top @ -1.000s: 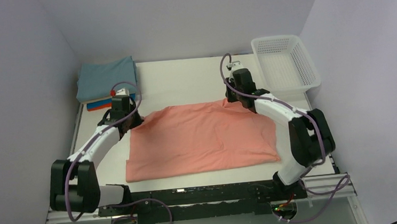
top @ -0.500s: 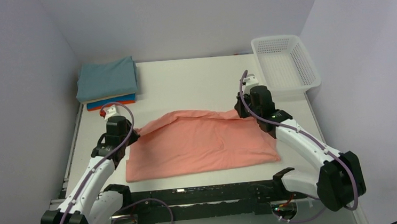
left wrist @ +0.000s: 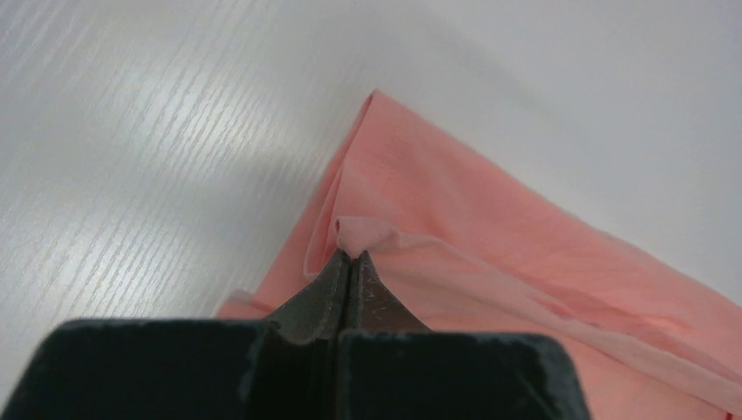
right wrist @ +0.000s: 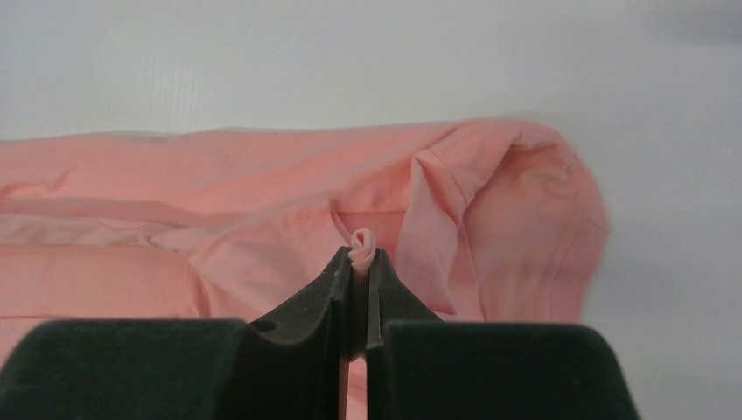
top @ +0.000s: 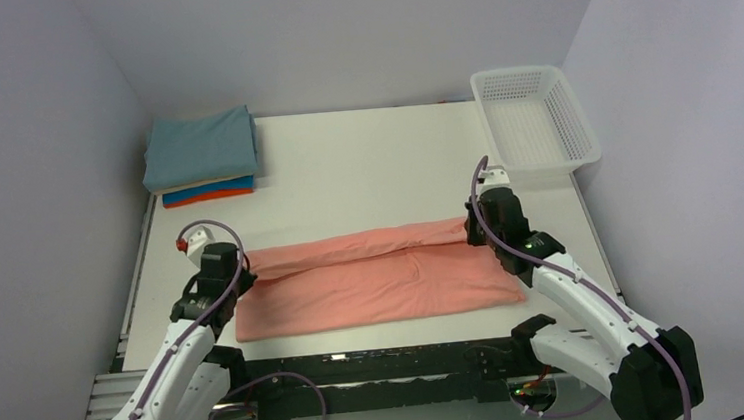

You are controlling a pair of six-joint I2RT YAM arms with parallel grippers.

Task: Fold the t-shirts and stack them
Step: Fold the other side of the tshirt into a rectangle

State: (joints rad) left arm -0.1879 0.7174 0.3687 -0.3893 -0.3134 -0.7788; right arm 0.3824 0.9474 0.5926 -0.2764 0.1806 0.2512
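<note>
The salmon-pink t-shirt (top: 374, 280) lies across the near half of the table, its far edge lifted and rolled toward me. My left gripper (top: 237, 266) is shut on the shirt's far left corner; in the left wrist view a pinch of pink cloth (left wrist: 354, 238) sits at the fingertips. My right gripper (top: 475, 230) is shut on the far right corner; a fold of cloth (right wrist: 360, 243) sticks out between its fingertips. A stack of folded t-shirts (top: 201, 155), teal on top with cream, blue and orange-red below, sits at the far left corner.
A white plastic mesh basket (top: 533, 117) stands at the far right corner. Bare table (top: 365, 170) stretches between the stack, the basket and the pink shirt. Walls close in on left, back and right.
Both grippers have pulled the shirt's far edge toward the near side, folding it over the lower half. The shirt now shows as a narrower band. Both arms have drawn back.
</note>
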